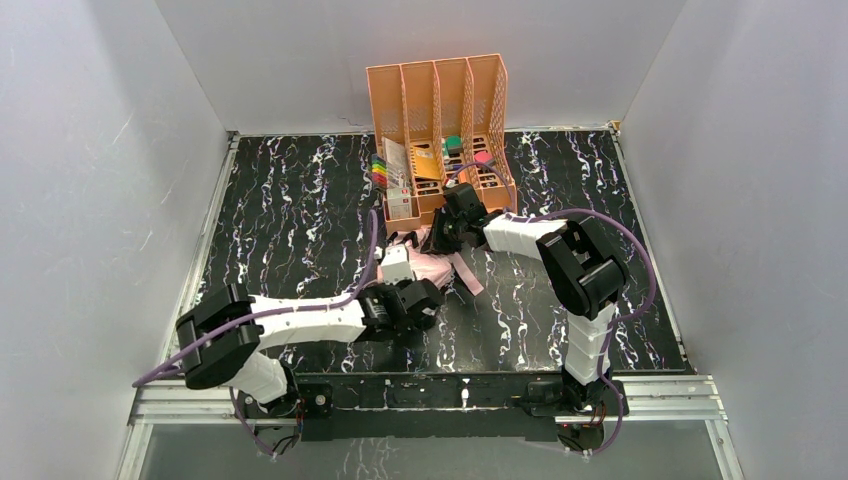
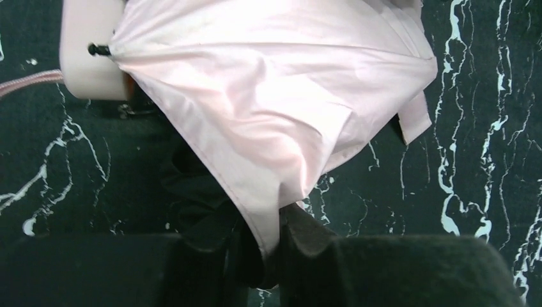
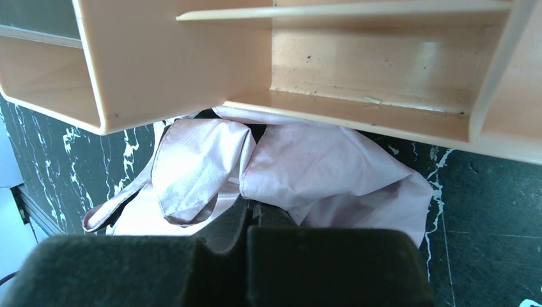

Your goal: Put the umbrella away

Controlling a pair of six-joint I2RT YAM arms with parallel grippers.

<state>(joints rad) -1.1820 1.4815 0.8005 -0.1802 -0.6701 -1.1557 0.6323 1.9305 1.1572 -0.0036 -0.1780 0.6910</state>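
Fingers (image 2: 383, 268) of my left gripper (image 2: 271, 252) stand nearly together, nipping the pointed pink fold of the umbrella (image 2: 275, 109). The umbrella lies slumped on the table (image 2: 486, 160), just before the orange organiser (image 3: 160, 57). The right gripper (image 3: 246, 220) is pressed fully together at the cloth's far edge (whether it has caught any, I cannot tell). I judge this the gathering step. Next I need a firm hold to fold the canopy tight.

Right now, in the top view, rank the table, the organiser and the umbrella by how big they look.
1. table: fills most of the floor of the view.
2. organiser
3. umbrella: smallest as seen, but it is partly hidden, so its full extent is unsure.
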